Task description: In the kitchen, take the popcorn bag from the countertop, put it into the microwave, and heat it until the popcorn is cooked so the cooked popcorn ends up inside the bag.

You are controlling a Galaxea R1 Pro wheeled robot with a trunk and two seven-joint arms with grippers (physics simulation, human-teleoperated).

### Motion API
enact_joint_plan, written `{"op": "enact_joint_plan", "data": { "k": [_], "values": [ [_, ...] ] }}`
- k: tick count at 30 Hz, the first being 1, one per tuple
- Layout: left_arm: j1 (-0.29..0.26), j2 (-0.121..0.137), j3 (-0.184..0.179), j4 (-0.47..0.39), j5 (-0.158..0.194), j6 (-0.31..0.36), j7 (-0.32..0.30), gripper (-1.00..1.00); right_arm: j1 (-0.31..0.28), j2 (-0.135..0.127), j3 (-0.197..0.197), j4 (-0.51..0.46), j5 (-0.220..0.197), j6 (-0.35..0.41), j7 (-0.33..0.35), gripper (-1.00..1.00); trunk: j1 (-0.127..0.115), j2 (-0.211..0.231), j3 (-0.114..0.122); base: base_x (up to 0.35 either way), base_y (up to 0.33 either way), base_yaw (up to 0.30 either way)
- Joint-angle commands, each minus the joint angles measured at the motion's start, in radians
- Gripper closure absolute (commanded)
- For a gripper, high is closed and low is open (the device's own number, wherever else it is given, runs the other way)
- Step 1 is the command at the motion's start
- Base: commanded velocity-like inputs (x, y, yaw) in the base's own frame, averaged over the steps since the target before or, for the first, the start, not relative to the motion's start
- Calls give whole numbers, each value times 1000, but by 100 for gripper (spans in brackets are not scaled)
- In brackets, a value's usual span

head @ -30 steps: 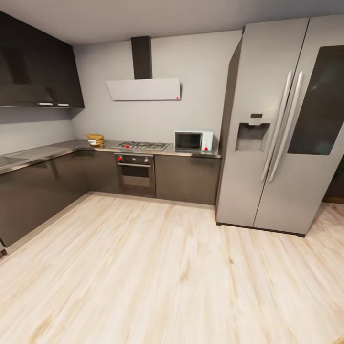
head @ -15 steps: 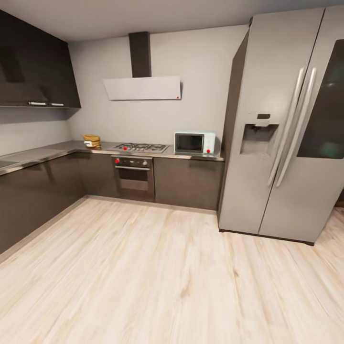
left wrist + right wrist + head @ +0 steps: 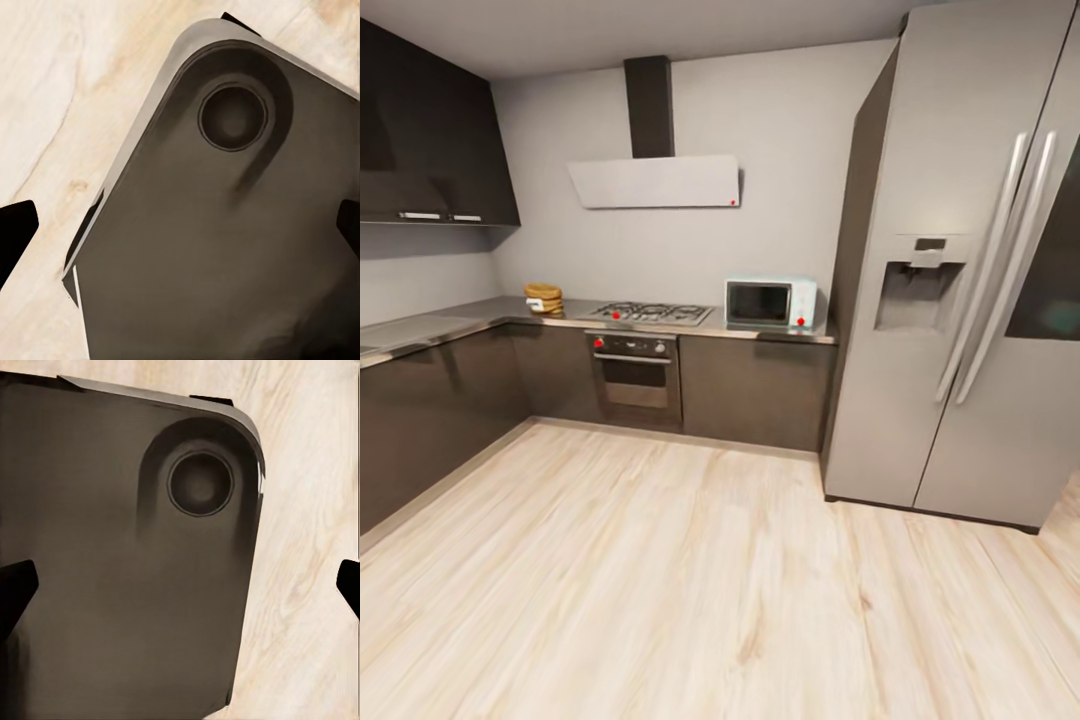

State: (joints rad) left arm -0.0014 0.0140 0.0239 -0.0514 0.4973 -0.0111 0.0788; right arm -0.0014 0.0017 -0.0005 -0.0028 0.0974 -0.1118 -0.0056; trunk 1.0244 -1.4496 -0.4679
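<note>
The popcorn bag sits far off on the steel desk left of the stove, looks light and soft, so hold its rolled rim gently; both hands, left and right, are wide and hold nothing.

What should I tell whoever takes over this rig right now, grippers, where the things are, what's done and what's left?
Left gripper and right gripper: open, empty, hanging over the robot's dark base and the wood floor.
Popcorn bag: on the countertop in the far corner, left of the gas hob.
Microwave: on the same worktop beside the fridge, door shut.
Done: nothing handled.
Left: drive up, grasp bag, open microwave, load, heat.
</note>
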Motion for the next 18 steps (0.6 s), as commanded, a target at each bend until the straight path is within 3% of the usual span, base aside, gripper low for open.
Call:
{"op": "enact_joint_plan", "data": {
  "k": [1, 18],
  "values": [
    [0, 0, 2, -1, 0, -1, 2, -100, 0, 0, -1, 0, 10, -2, -1, -100, 1, 0, -1, 325, 0, 0],
    [0, -2, 2, -1, 0, 1, 2, -100, 0, 0, -1, 0, 10, -2, -1, -100, 1, 0, -1, 325, 0, 0]
  ]
}}
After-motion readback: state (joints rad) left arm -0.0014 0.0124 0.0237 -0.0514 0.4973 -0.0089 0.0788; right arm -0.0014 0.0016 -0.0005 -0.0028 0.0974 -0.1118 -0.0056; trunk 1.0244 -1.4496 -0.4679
